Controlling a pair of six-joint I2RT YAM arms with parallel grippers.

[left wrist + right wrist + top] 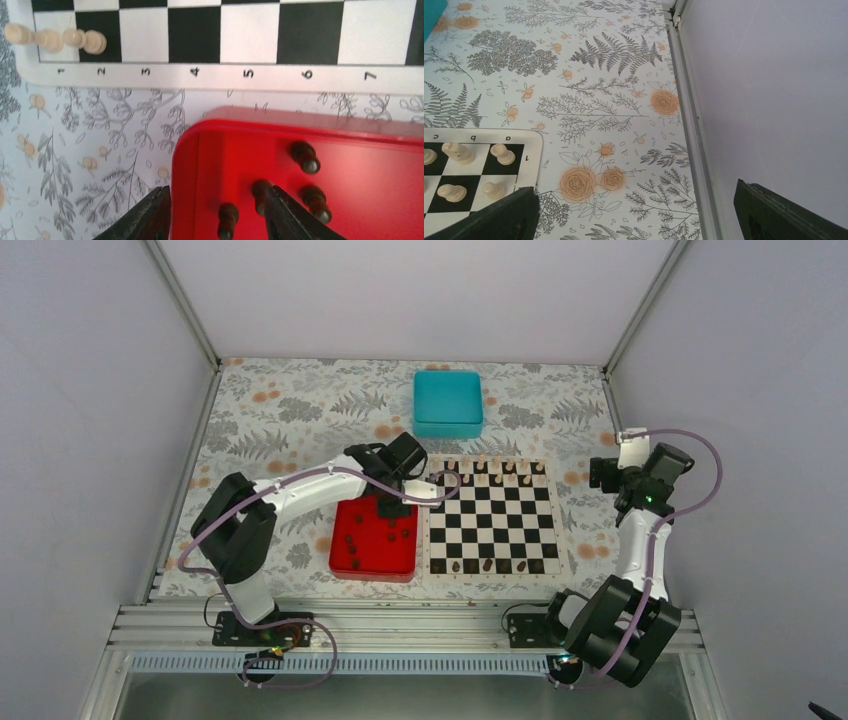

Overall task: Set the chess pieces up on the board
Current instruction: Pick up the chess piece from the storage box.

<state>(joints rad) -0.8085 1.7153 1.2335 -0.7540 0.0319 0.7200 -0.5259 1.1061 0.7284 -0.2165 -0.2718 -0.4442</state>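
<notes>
table (300,410): pale cover printed with leaves and flowers, walls on three sides. directly on it: board (492,518), lying flat; red tray (390,558) just left of board, strip of cover between; teal box (448,403) beyond board's far edge, apart.

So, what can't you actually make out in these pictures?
Top view: the chess pieces on the board are too small to tell their kinds.
Left wrist view: the bottom edge cuts off the left gripper, so whether it touches a piece in the red tray is unclear.
Top view: the arm's own wrist hides its fingertips.
</notes>
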